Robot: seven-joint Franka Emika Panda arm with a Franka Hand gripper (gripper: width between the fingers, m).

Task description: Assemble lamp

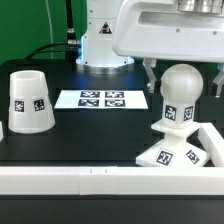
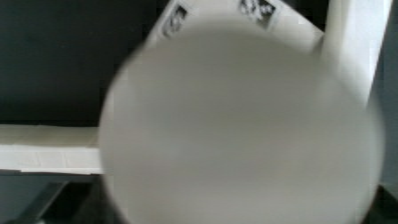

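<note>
The bulb (image 1: 182,97) was found standing upright on the base (image 1: 176,152), which lay on the black table (image 1: 100,135) toward the exterior view's right, against a white rail at the table's near edge. The gripper (image 1: 184,70) was positioned directly over the bulb's round head, one finger (image 1: 150,74) being visible beside it on the exterior view's left; the jaws were not clamped on the head but merely straddling it. The wrist view was filled largely by the blurred bulb (image 2: 222,125). The shade (image 1: 29,102) was noted well apart at the exterior view's left, with the marker board (image 1: 101,99) between. The step in hand was judged to be the seating of the bulb in the socket. It was judged that the bulb should be kept vertical, turned without side pressure, and the base prevented from sliding along the rail.
</note>
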